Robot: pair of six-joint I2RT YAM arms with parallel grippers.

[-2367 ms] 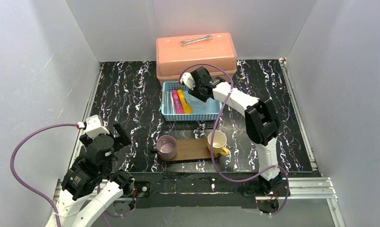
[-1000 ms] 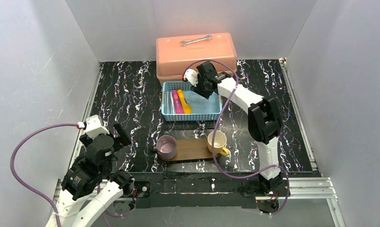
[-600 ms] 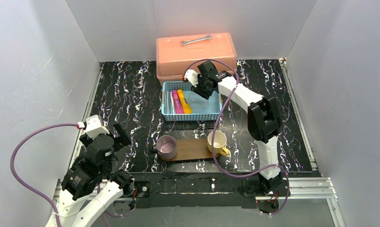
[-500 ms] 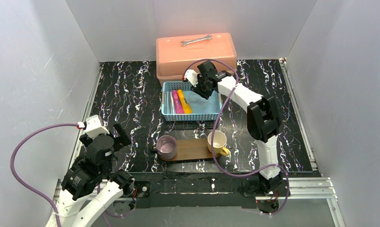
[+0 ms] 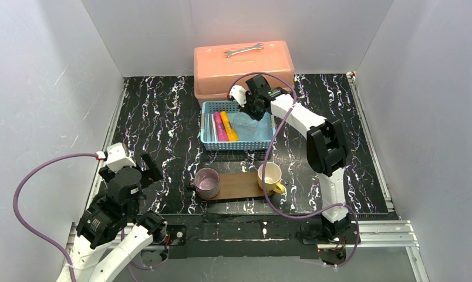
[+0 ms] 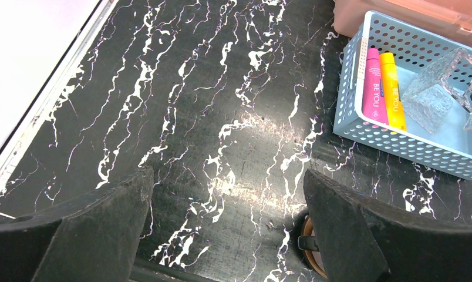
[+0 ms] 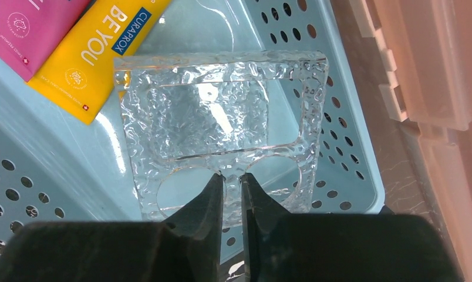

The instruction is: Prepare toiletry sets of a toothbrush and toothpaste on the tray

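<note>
Yellow tube (image 7: 93,59), magenta tube (image 7: 28,29), near glass holder (image 7: 222,117)

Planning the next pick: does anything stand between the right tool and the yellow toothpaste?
Yes. The clear holder, clamped in the right tool, stands in the blue basket between it and the yellow toothpaste.

Beneath my left fingers (image 6: 75,235) lies a black tabletop (image 6: 192,117) veined white and faint purple, and a soft glare (image 6: 245,191) sits on it between them. Out past the left one runs a pale edge strip (image 6: 27,117). Far ahead stands the back wall (image 5: 233,29), with the left wall (image 5: 40,88) and right wall (image 5: 439,88) flanking, all plain grey-white, evenly lit.
</note>
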